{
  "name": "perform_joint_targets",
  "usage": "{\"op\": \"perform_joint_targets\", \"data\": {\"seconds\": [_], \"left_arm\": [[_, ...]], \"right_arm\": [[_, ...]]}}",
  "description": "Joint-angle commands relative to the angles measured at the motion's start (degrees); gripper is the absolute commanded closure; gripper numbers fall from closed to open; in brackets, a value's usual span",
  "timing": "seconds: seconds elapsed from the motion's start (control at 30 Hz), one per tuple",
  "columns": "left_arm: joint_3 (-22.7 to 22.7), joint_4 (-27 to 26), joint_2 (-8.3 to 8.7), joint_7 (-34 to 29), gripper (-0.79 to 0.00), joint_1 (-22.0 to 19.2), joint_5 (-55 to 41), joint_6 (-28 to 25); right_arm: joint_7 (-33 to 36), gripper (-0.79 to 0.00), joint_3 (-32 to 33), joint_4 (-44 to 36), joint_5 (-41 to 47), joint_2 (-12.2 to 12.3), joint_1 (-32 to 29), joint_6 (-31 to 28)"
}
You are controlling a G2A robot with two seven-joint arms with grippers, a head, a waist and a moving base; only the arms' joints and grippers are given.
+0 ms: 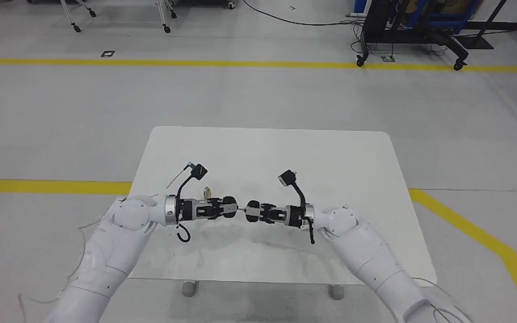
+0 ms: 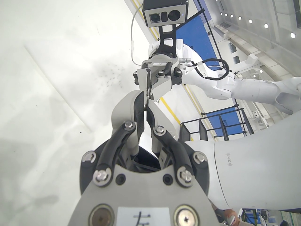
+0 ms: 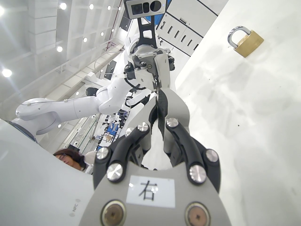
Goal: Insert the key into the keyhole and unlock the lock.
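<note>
Key (image 2: 147, 94) pinched at both ends: left gripper (image 2: 145, 109) and right gripper (image 3: 159, 95) meet tip to tip, both narrowed onto it. Lock (image 3: 245, 42) lies on table (image 1: 339, 161), just beside left gripper.

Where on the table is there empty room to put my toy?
The far half of the white table is bare, from the brass padlock with its silver shackle to the far edge. The table's right end is bare too. The near middle is crowded: left gripper and right gripper both pinch a thin metal key there, beside the padlock.
</note>
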Motion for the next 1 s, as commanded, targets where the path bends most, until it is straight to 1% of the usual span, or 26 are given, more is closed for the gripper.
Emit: {"op": "perform_joint_targets", "data": {"seconds": [0.0, 0.07, 0.17, 0.3, 0.33, 0.4, 0.47, 0.57, 0.63, 0.7, 0.77, 0.83, 0.87, 0.9, 0.97], "left_arm": [[-0.10, 0.46, 0.14, 0.61, -0.785, -0.20, 0.63, -0.57], [-0.53, 1.13, 0.28, 1.97, -0.785, -0.40, 1.97, -0.28], [-1.09, 0.59, 0.46, 5.64, -0.785, -0.21, 6.12, -0.09], [-3.11, -1.95, 0.92, 15.68, -0.785, 1.02, 18.31, 0.23], [-3.73, -3.60, 1.04, 19.87, -0.785, 2.08, 22.92, 0.69], [-4.54, -6.17, 1.24, 24.86, -0.785, 3.73, 29.21, 1.76], [-5.50, -8.39, 1.47, 29.18, -0.785, 5.32, 35.23, 4.08], [-5.93, -11.05, 1.64, 34.24, -0.785, 7.50, 44.63, 10.04], [-5.31, -12.02, 1.54, 36.58, -0.785, 8.29, 49.31, 13.72], [-4.35, -12.25, 1.33, 37.57, -0.785, 8.46, 51.93, 16.23], [-3.33, -12.01, 1.09, 37.15, -0.754, 7.94, 53.72, 18.78], [-2.19, -11.73, 0.81, 36.73, -0.680, 7.30, 55.74, 21.36], [-1.55, -11.47, 0.65, 36.37, -0.674, 6.97, 56.65, 22.59], [-0.91, -11.27, 0.48, 36.16, -0.610, 6.62, 57.38, 23.52], [0.29, -10.55, 0.17, 35.46, -0.533, 5.82, 58.99, 25.34]], "right_arm": [[-0.39, 0.000, 0.11, 0.13, 0.02, 0.05, -0.05, -0.54], [-1.23, 0.000, 0.46, 0.38, 0.22, 0.13, -0.24, -1.30], [-2.48, 0.000, 1.21, 0.92, 0.35, 0.35, -0.64, -2.07], [-4.17, 0.000, 2.89, 1.10, 0.47, 0.88, -1.49, -3.06], [-4.83, 0.000, 3.76, 1.04, 0.43, 1.17, -1.96, -3.46], [-5.73, 0.000, 5.00, 0.50, 0.53, 1.59, -2.85, -4.06], [-6.50, 0.000, 6.13, -0.16, 0.77, 1.97, -3.82, -4.49], [-7.98, 0.000, 7.48, -0.99, 0.62, 2.40, -4.92, -4.81], [-8.38, 0.000, 7.68, -1.17, 0.48, 2.46, -5.10, -4.83], [-8.38, 0.000, 7.68, -1.17, 0.48, 2.46, -5.10, -4.83], [-8.38, 0.000, 7.68, -1.17, 0.48, 2.46, -5.10, -4.83], [-8.38, 0.000, 7.68, -1.17, 0.48, 2.46, -5.10, -4.83], [-8.38, 0.000, 7.68, -1.17, 0.48, 2.46, -5.10, -4.83], [-8.38, 0.000, 7.68, -1.17, 0.48, 2.46, -5.10, -4.83], [-8.38, 0.000, 7.68, -1.17, 0.48, 2.46, -5.10, -4.83]]}}
